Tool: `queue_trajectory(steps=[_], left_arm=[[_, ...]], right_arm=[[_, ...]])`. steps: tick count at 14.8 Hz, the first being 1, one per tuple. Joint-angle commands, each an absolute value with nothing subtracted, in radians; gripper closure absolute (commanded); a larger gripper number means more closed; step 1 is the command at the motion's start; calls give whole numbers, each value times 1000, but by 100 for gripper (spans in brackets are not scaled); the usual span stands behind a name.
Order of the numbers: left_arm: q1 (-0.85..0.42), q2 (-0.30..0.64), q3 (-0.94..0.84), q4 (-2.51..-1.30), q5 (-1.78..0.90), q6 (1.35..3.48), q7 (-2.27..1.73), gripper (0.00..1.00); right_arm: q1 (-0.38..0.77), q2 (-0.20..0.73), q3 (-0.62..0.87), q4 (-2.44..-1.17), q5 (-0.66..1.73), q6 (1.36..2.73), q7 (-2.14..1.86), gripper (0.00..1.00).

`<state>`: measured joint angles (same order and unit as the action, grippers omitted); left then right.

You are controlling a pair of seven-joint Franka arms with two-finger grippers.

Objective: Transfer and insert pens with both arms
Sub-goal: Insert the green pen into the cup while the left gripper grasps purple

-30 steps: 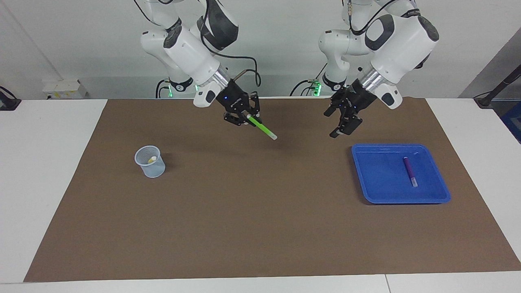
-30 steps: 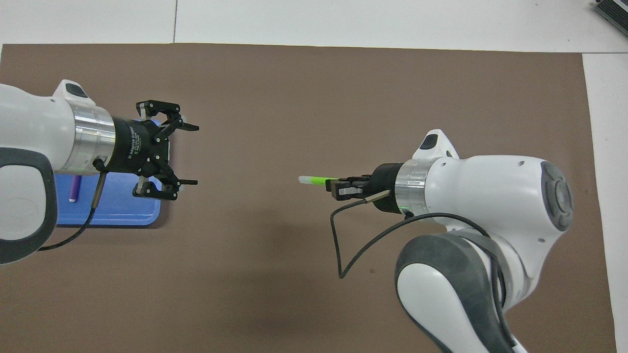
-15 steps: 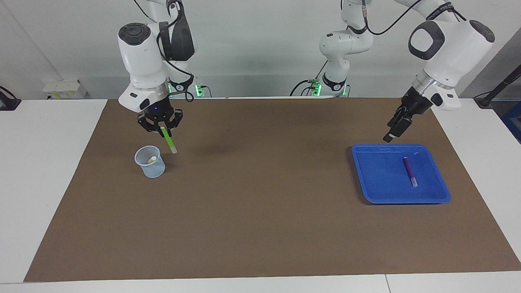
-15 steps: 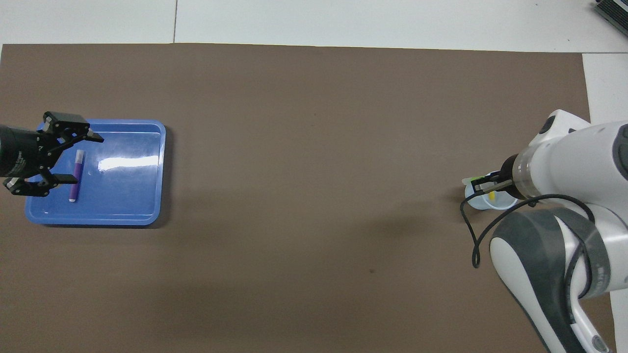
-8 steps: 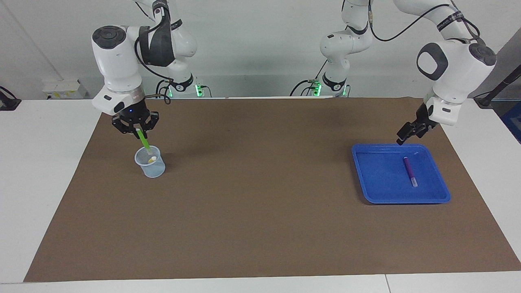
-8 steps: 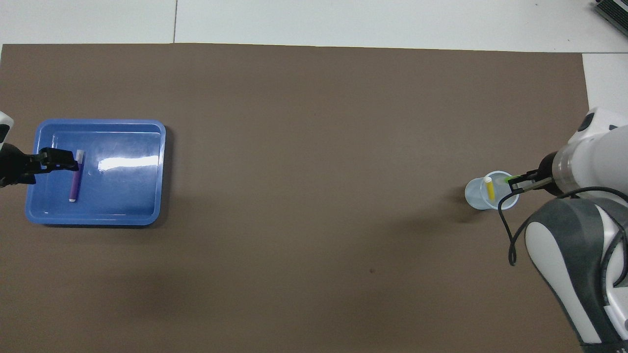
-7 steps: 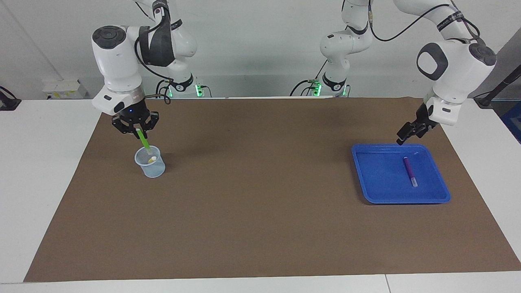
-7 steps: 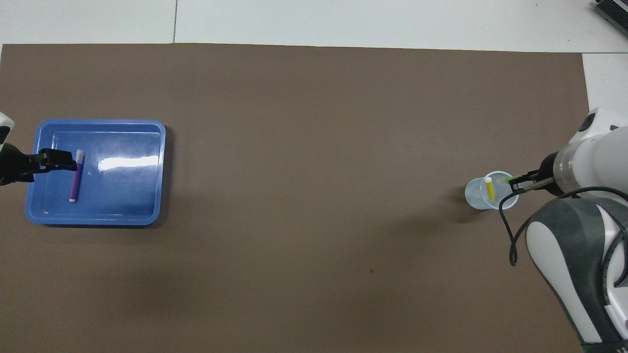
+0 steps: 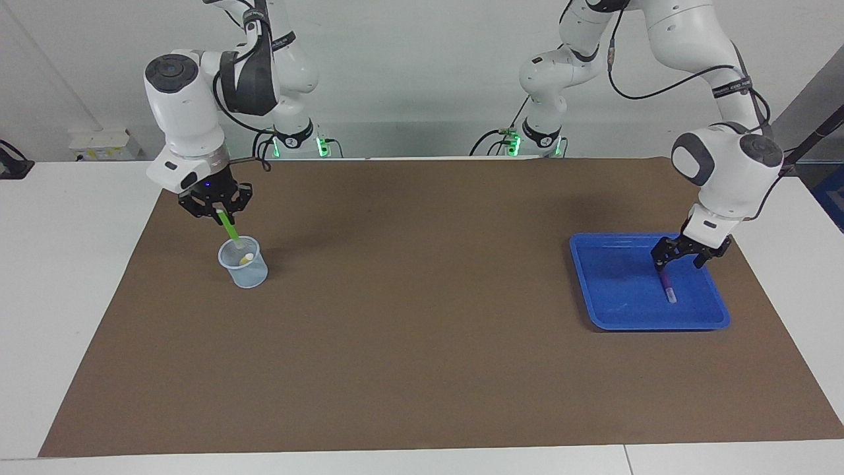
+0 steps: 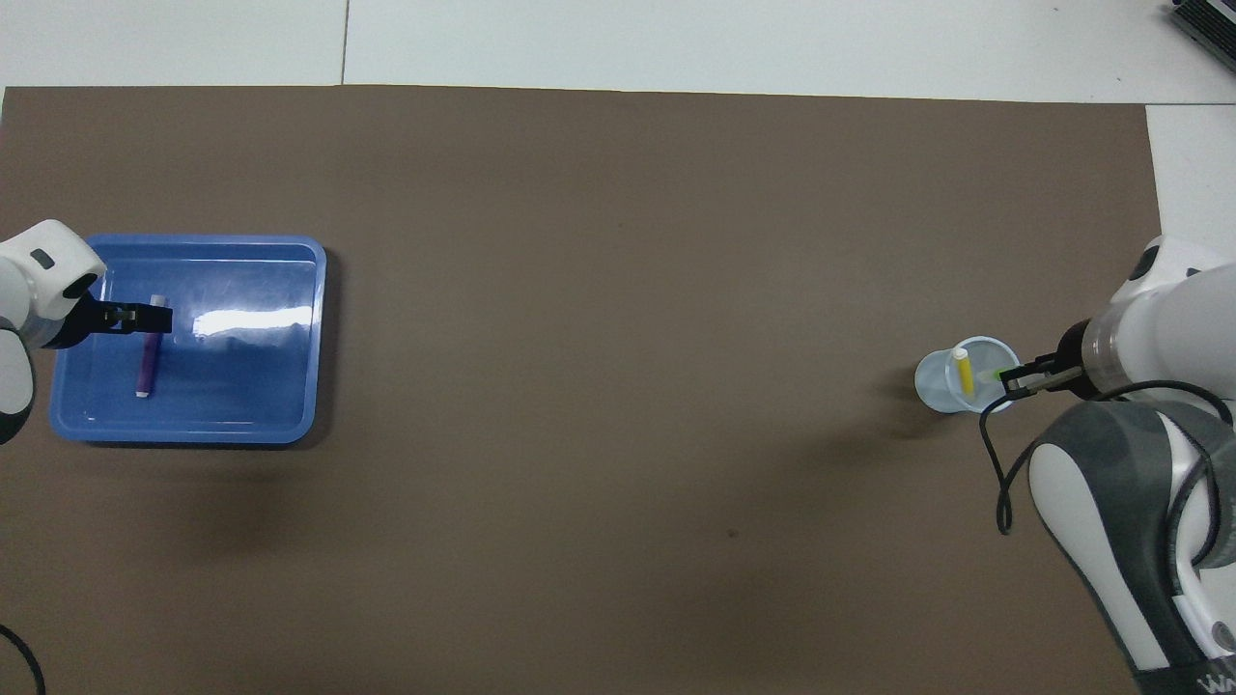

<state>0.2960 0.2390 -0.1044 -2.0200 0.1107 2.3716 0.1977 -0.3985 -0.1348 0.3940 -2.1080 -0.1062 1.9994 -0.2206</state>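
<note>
**Green pen tilts into cup as second arm lowers to tray**

The right arm's black two-finger pincer (image 9: 216, 210) hangs just above the small translucent pale-blue plastic cup (image 9: 244, 264), pinching the upper end of the slim bright green marker pen (image 9: 231, 231). The pen slants down from the fingers, its lower end at the cup's rim or just inside it; which cannot be told. The short yellow marker pen with a whitish cap (image 10: 962, 372) already lies inside the cup, leaning against its wall. The cup stands on the brown mat (image 9: 422, 343) covering the white desk (image 9: 66, 264), toward the right arm's end.

Toward the left arm's end, the left arm's black pincer (image 9: 682, 256) is down low over the shallow rectangular blue plastic tray (image 9: 620, 316), its fingers spread and pointing downward above the upper end of the dark purple marker pen (image 9: 668, 287). That pen lies flat in the tray, whitish cap pointing away from the robots. Whether the fingertips touch the pen cannot be told.
</note>
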Motion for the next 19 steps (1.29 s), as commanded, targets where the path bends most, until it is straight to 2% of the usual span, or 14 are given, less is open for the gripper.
queue_trajectory(steps=[1, 6, 10, 11, 12, 13, 16, 17, 19], left_arm=[[307, 304, -104, -1983, 144, 2411, 232, 0], [317, 342, -104, -1976, 138, 2433, 232, 0], [330, 356, -104, -1985, 138, 2447, 232, 10], [330, 357, -104, -1985, 138, 2445, 230, 19], [330, 357, -104, -1985, 138, 2442, 229, 33], [330, 357, -106, -1982, 138, 2435, 222, 55], [330, 357, -106, -1980, 133, 2425, 219, 93], [331, 357, -106, -1977, 132, 2416, 219, 100], [325, 357, -106, -1962, 112, 2390, 193, 100]], right_arm=[[-420, -166, 405, -2177, -123, 2068, -239, 100], [-422, -140, 405, -2195, -123, 2121, -233, 100], [-442, -65, 405, -2209, -123, 2206, -230, 100], [-442, -55, 405, -2210, -123, 2216, -230, 100], [-442, -54, 405, -2210, -124, 2218, -230, 100], [-442, -54, 405, -2210, -127, 2218, -229, 100], [-442, -45, 405, -2207, -138, 2224, -190, 100], [-442, -43, 405, -2207, -147, 2221, -175, 95], [-442, -43, 405, -2201, -169, 2209, -173, 33]])
